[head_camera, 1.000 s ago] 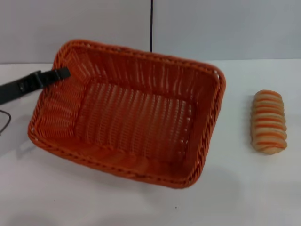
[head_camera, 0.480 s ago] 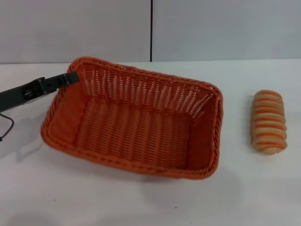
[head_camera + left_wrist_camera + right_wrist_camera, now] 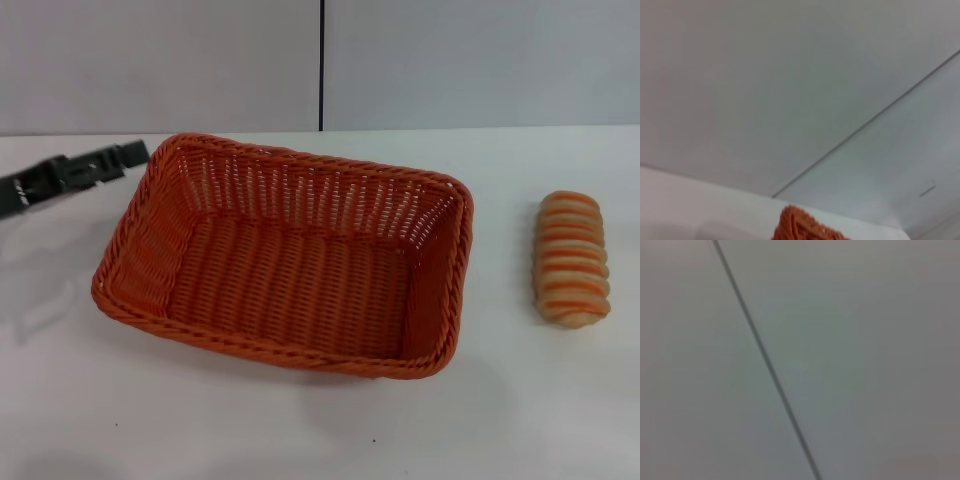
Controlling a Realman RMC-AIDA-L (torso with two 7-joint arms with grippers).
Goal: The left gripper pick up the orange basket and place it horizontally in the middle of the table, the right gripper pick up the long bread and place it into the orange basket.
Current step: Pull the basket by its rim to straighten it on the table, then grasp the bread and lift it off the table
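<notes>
The orange basket (image 3: 290, 255) lies flat on the white table (image 3: 300, 430), its long side across the head view and its inside empty. My left gripper (image 3: 128, 155) hovers just off the basket's far left corner, apart from the rim, open and holding nothing. A corner of the basket (image 3: 802, 227) shows in the left wrist view. The long bread (image 3: 572, 258), tan with orange-brown stripes, lies on the table to the right of the basket, a hand's width from it. My right gripper is out of view.
A grey wall (image 3: 450, 60) with a dark vertical seam (image 3: 322, 65) runs behind the table's far edge. The right wrist view holds only that wall and the seam (image 3: 765, 360). Bare tabletop stretches in front of the basket and around the bread.
The basket, held tilted by its left corner before, has come down flat on the table. My left gripper has let go of the rim and drawn back to the left.
</notes>
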